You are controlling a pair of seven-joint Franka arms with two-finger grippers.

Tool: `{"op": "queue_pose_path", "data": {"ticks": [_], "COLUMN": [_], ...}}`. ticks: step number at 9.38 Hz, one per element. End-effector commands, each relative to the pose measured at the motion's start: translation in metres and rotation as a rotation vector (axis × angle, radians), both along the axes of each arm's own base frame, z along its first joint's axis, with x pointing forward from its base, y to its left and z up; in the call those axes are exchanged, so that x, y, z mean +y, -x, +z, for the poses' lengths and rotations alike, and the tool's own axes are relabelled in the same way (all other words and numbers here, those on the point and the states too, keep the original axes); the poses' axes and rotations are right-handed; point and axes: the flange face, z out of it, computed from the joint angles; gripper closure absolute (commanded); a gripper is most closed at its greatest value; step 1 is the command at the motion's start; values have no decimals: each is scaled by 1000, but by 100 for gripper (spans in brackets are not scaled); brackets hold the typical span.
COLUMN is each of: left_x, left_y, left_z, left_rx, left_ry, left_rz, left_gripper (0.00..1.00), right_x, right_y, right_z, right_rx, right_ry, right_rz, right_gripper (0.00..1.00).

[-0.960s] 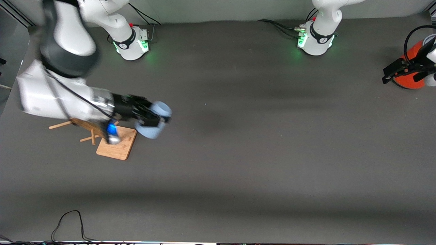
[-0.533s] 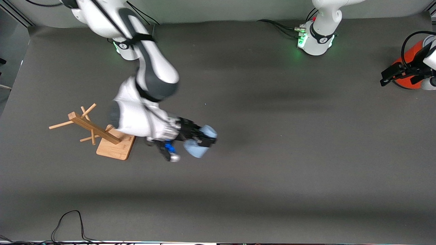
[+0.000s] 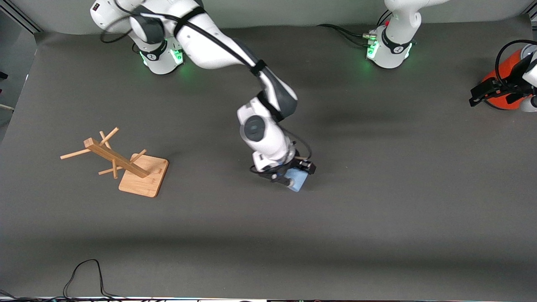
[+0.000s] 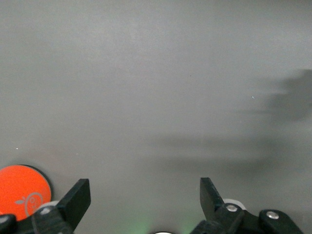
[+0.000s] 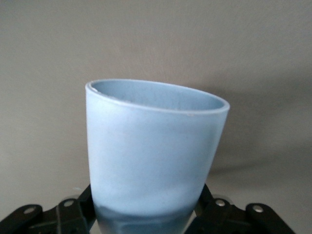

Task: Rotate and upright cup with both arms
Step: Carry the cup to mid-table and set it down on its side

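Observation:
The light-blue cup is held in my right gripper, low over the middle of the table. In the right wrist view the cup fills the frame, its open rim pointing away from the wrist, with the black fingers pressed on its lower sides. My left gripper hangs open and empty at the left arm's end of the table, beside the orange-red cylinder. In the left wrist view the left gripper has its jaws wide apart over bare mat.
A wooden mug tree on a square base stands toward the right arm's end of the table. The orange-red cylinder's top also shows in the left wrist view. A black cable lies at the table's near edge.
My right arm has swung the cup from above the wooden mug tree to the middle of the table and lowered it. The left gripper has barely moved.

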Motion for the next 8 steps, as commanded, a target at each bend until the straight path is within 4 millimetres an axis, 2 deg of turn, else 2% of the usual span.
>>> {"op": "queue_pose_path", "data": {"ticks": [1,5,6,7,8], "left_x": [-1,-7,-6,-8,-10], "left_y": [2,-2,-3,-5,-6], "left_z": [-2,-9,-10,-14,-16], "left_rx": [-13,2,5,13,16], "left_ry": [5,3,3,1,0], "left_rz": [24,94,113,166,185], "left_gripper": [0,0,0,0,0], "right_x": [26,71,79,81,78], "right_y": [16,84,98,105,107], "right_z": [-4,-24,-34,-37,-39], "right_rx": [-90,-189,-222,-234,-210], "right_ry": [85,250,289,323,359], "right_rz": [134,422,517,610,684], "right_gripper": [74,73,67,58,21]}}
